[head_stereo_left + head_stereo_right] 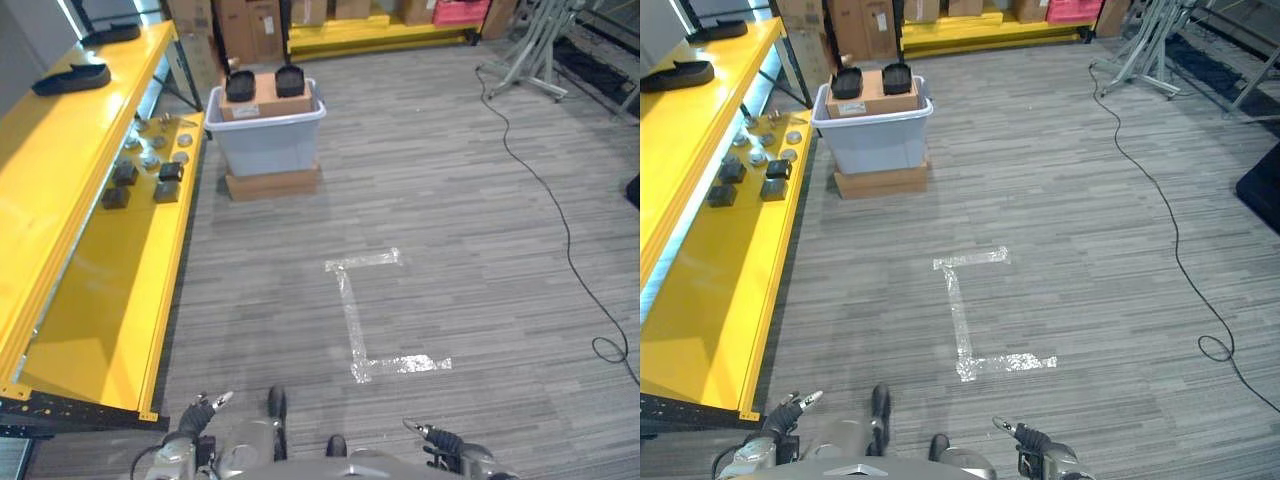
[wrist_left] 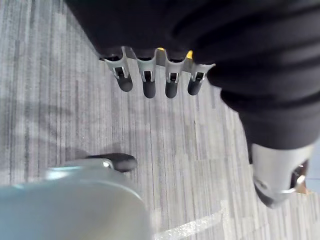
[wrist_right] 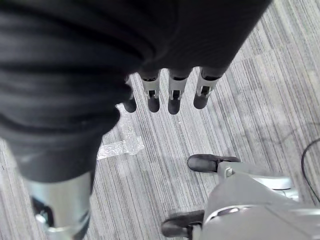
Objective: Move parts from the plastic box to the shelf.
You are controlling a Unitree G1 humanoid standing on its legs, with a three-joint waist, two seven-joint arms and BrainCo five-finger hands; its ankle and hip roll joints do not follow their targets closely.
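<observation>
Standing off from the work | both robot hands empty, fingers relaxed: left robot hand (image 1: 198, 415) lower left, right robot hand (image 1: 440, 440) lower right | plastic box (image 1: 265, 135) upper centre on a cardboard base, two black parts (image 1: 265, 82) on top | yellow shelf (image 1: 100, 290) at left already carries small parts (image 1: 150, 170) | you likely need to approach the box first.

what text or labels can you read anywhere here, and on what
No text is readable.
The cardboard boxes behind the plastic box bear no print clear enough to read.
The tape on the floor forms a bare bracket, not a letter or number.
The yellow shelf and its parts show no labels.
</observation>
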